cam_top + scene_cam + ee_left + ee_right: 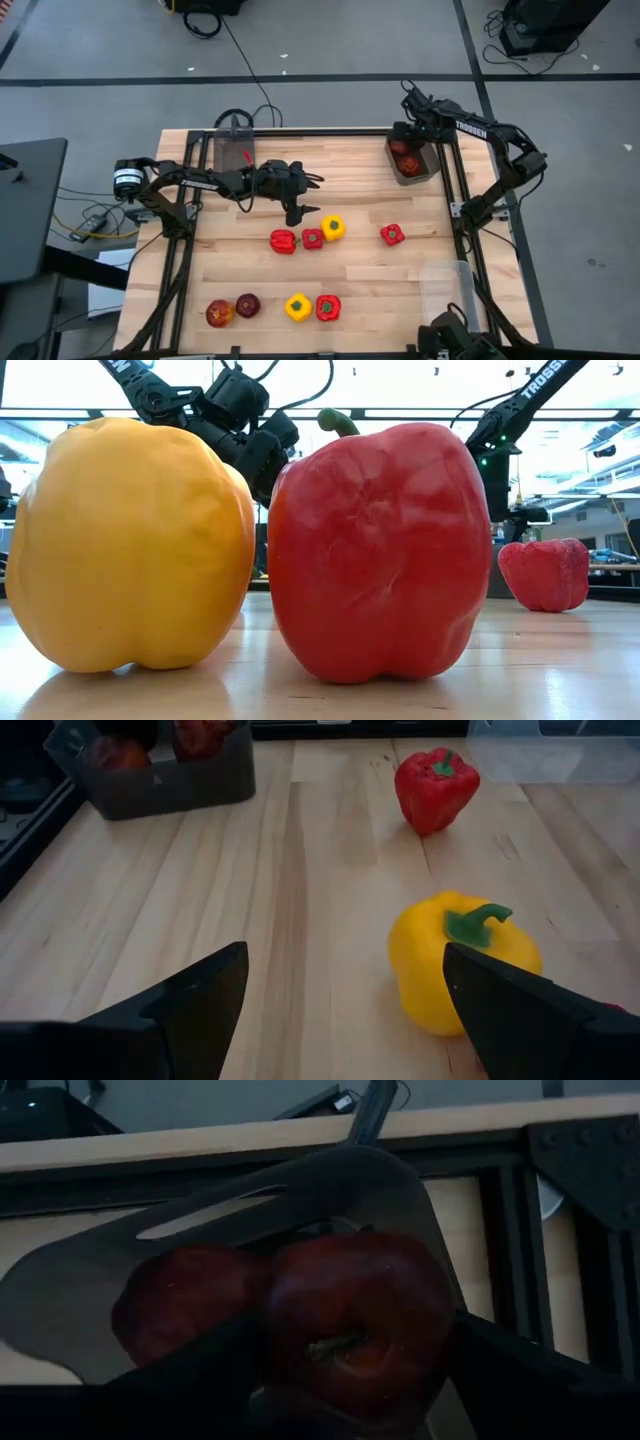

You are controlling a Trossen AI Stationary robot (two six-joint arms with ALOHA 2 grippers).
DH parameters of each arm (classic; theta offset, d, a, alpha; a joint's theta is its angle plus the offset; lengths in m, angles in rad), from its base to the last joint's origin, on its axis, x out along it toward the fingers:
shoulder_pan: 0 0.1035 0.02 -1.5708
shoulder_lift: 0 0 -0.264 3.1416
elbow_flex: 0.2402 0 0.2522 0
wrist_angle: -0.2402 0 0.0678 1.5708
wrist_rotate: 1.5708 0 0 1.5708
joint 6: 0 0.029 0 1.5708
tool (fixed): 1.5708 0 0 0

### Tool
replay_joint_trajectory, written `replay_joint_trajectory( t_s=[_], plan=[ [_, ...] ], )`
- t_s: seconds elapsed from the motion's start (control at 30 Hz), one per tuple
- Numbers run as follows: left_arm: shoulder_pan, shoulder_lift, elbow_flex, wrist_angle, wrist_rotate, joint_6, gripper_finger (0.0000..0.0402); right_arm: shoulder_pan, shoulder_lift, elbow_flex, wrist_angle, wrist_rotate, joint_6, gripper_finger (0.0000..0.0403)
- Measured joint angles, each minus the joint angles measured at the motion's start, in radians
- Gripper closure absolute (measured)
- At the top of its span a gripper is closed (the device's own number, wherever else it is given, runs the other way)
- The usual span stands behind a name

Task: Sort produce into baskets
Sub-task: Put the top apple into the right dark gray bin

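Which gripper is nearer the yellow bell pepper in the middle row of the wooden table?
Left. The left gripper hangs open just beside the yellow bell pepper, the right-hand finger partly covering it in its wrist view. The right gripper is over the smoky-grey bin at the far right corner.

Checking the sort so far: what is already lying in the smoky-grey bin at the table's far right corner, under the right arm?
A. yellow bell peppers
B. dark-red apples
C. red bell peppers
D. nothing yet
B: the high view shows round red items inside the grey bin, and the right wrist view looks straight down on two dark-red apples lying in it, one showing its stem dimple.
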Motion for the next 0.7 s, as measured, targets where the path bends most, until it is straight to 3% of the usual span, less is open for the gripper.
replay_joint_trajectory(
  t_s=[0.33,0.53,0.7],
  plan=[
    [0.0,0.0,0.0,-0.008,0.0,-0.002,0.0062,0.016,-0.045,0.0,0.001,0.01,-0.01,0.0035],
    [0.0,0.0,0.0,-0.01,0.0,-0.027,0.0062,0.098,-0.167,0.0,0.006,0.151,-0.036,0.0037],
    [0.0,0.0,0.0,-0.005,0.0,-0.028,0.0062,0.135,-0.242,0.0,-0.055,0.131,-0.008,0.0054]
  ],
)
